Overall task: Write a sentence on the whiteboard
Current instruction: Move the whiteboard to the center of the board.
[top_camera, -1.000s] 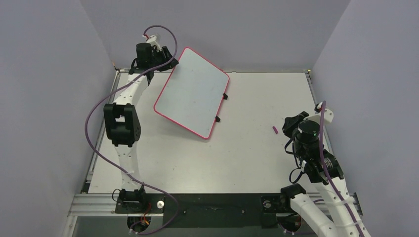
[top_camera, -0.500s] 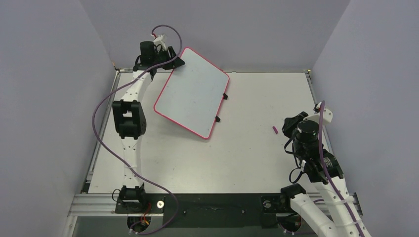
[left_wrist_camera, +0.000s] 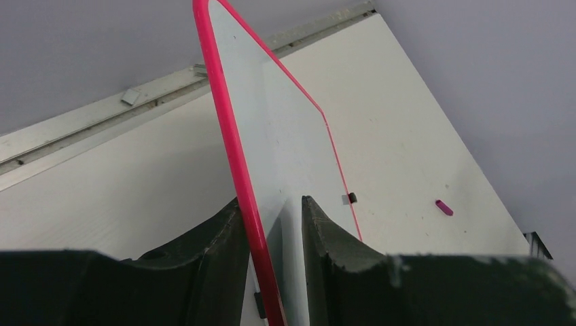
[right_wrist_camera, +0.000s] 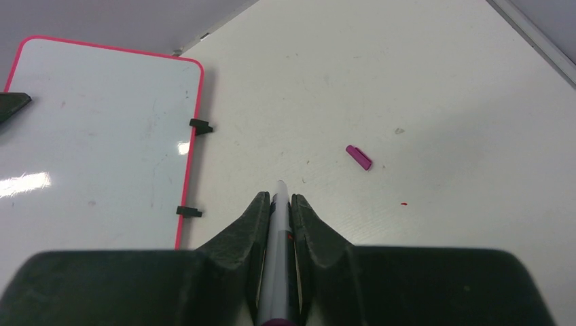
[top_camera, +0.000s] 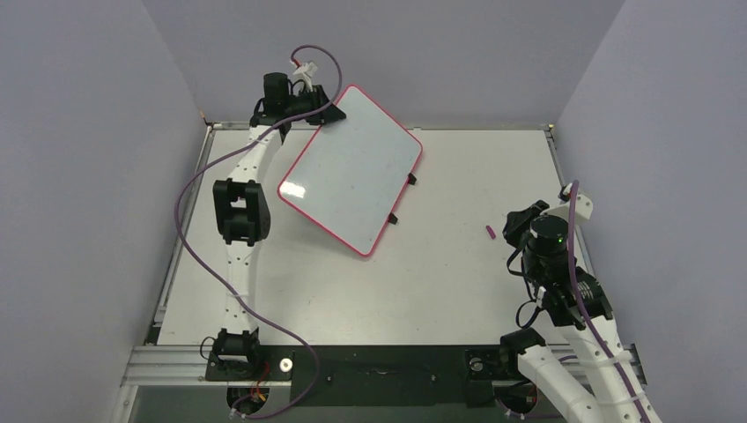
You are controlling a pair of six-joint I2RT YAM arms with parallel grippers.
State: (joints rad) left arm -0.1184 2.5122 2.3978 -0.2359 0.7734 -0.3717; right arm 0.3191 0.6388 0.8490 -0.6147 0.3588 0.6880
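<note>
The whiteboard (top_camera: pixel 352 172) is white with a pink-red rim and black clip feet (top_camera: pixel 411 178). It stands tilted on the table's far left. My left gripper (top_camera: pixel 328 107) is part open around its far corner; in the left wrist view the fingers (left_wrist_camera: pixel 270 202) straddle the rim (left_wrist_camera: pixel 231 146) edge-on. No sentence shows; the board face (right_wrist_camera: pixel 102 136) is blank apart from faint smudges. My right gripper (top_camera: pixel 515 220) is at the right side of the table, shut on a grey marker (right_wrist_camera: pixel 278 231) whose tip points forward between the fingers (right_wrist_camera: pixel 278 197).
A small purple marker cap (top_camera: pixel 490 233) lies on the table just left of my right gripper; it also shows in the right wrist view (right_wrist_camera: pixel 358 157) and the left wrist view (left_wrist_camera: pixel 444 207). Grey walls enclose the table on three sides.
My left arm has moved to the right, pushing the whiteboard a little right and turning it. A glare spot now shows on its near-left corner. The right arm has not moved.
</note>
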